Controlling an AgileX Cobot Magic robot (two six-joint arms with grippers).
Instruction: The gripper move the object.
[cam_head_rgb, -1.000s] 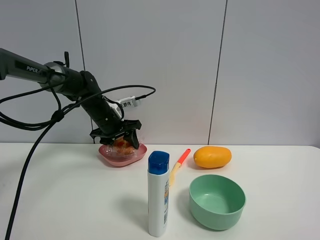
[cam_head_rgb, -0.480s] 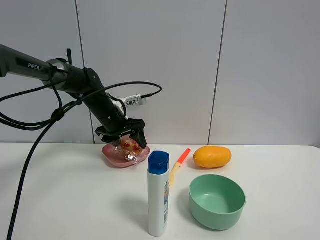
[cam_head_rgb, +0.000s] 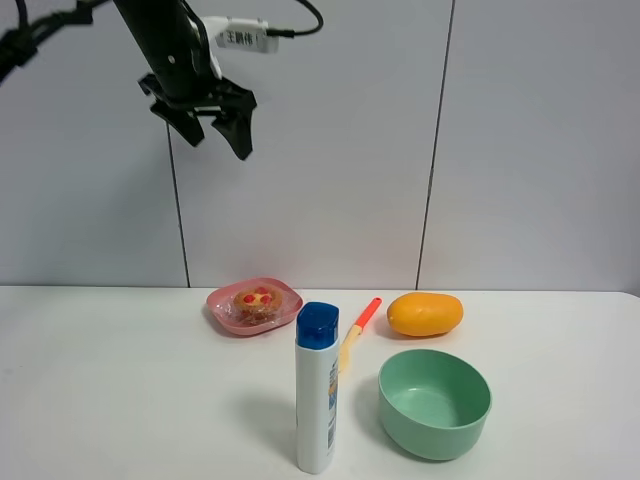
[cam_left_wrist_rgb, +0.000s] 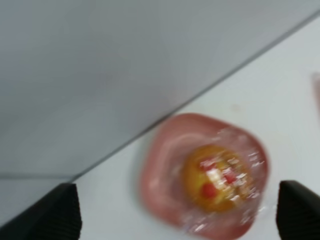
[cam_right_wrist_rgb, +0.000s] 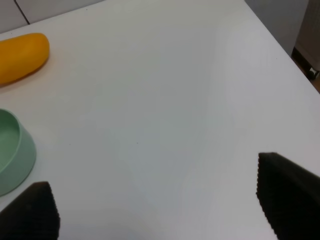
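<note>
Black two-fingered L gripper (cam_head_rgb: 218, 132) high in upper left of frame, jaws wide, empty; prob. clear since plastic-wrapped golden red-dotted pastry (cam_head_rgb: 255, 300) sits in pink dish (cam_head_rgb: 222, 312).

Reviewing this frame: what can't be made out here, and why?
- Left arm: in the exterior high view, cut off by the top edge above the left gripper.
- Pastry: motion-blurred in the left wrist view; wrapper detail lost.
- Right gripper: only fingertips show, cut by the frame's edge; absent from the exterior view.
</note>
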